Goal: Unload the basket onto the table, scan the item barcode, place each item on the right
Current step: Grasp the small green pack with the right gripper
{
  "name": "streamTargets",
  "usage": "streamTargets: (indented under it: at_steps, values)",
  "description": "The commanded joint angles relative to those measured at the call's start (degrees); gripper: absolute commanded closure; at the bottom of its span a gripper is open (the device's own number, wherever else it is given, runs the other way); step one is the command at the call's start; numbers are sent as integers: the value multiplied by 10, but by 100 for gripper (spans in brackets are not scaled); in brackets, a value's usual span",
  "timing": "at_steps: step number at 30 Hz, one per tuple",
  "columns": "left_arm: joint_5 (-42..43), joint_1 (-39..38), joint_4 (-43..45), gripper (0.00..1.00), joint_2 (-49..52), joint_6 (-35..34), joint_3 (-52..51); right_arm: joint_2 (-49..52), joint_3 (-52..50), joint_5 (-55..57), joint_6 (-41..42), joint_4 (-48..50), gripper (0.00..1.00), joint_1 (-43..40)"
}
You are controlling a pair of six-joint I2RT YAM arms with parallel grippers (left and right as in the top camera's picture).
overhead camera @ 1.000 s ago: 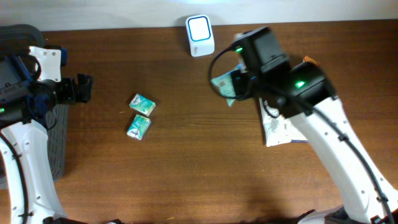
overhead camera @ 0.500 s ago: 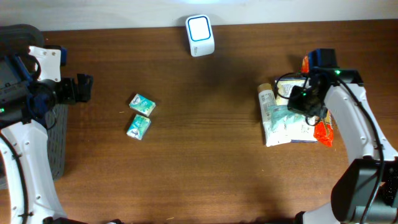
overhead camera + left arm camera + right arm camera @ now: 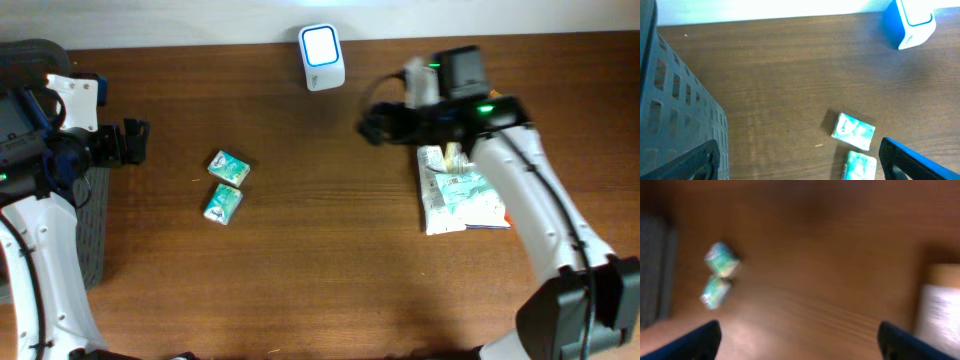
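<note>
Overhead, we noted left jaws open by the basket, right jaws open and empty between scanner and packet pile on worktop.

Brown wood-grain table. Dark grey perforated crate stands at the table's left edge; its inside is not visible.

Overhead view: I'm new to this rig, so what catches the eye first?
The white scanner glows at top centre. Two teal packs lie left of centre; a pile of pouches lies right. The right end effector hangs open between scanner and pile.
</note>
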Motion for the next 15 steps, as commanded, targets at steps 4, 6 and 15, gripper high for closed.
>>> streamTargets:
  at_steps: [4,6,15]
  values:
    - [6,2,1,1,-2,7,-1,116,7,-14,131,185,10,159]
    - [6,2,1,1,-2,7,-1,177,7,-14,214,236,21,200]
    - [6,2,1,1,-2,7,-1,263,7,141,315,290,32,320]
